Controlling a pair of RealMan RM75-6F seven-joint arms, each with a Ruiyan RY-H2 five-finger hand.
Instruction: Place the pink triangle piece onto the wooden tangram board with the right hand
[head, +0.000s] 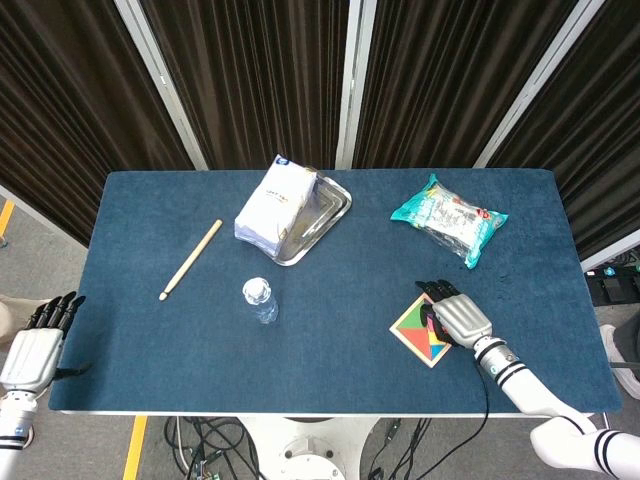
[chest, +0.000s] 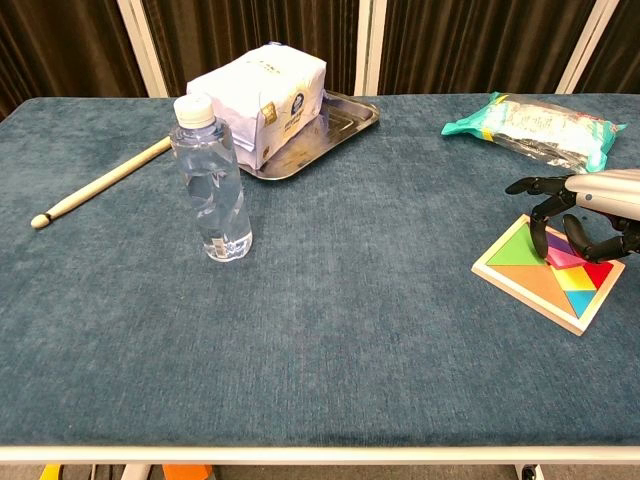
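**A:** ok so where are we with this? From the chest view our right hand (chest: 590, 215) sits over the far side of the wooden board (chest: 530, 287), fingers curled down toward the pieces. The pink triangle (chest: 563, 259) looks like it's already lying on the board, right under the fingertips.

**B:** yeah, same read from the head view, the right hand (head: 457, 317) covers the right part of the board (head: 412, 330). We honestly can't tell if the fingers pinch the pink piece, just rest on it, or hang clear of it. The view's too small and the hand blocks it.

**A:** left hand (head: 35, 342) is off the table edge, way down at the lower left, fingers straight and apart, holding nothing.

**B:** so what can go wrong from here? Our guess: if a fingertip is touching the triangle when we lift, it drags the piece out of its slot or tips it up on an edge.

**A:** also the board is loose on the blue tablecloth (chest: 380, 300). A sideways pull could slide the whole board or nudge the neighbouring pieces out of line.

**B:** and the green snack bag (chest: 530, 125) is just behind the hand, so a sloppy retreat backward could clip it. Bottle (chest: 212, 180), drumstick (chest: 100, 182) and tray (chest: 335, 125) are well apart, no worry there.
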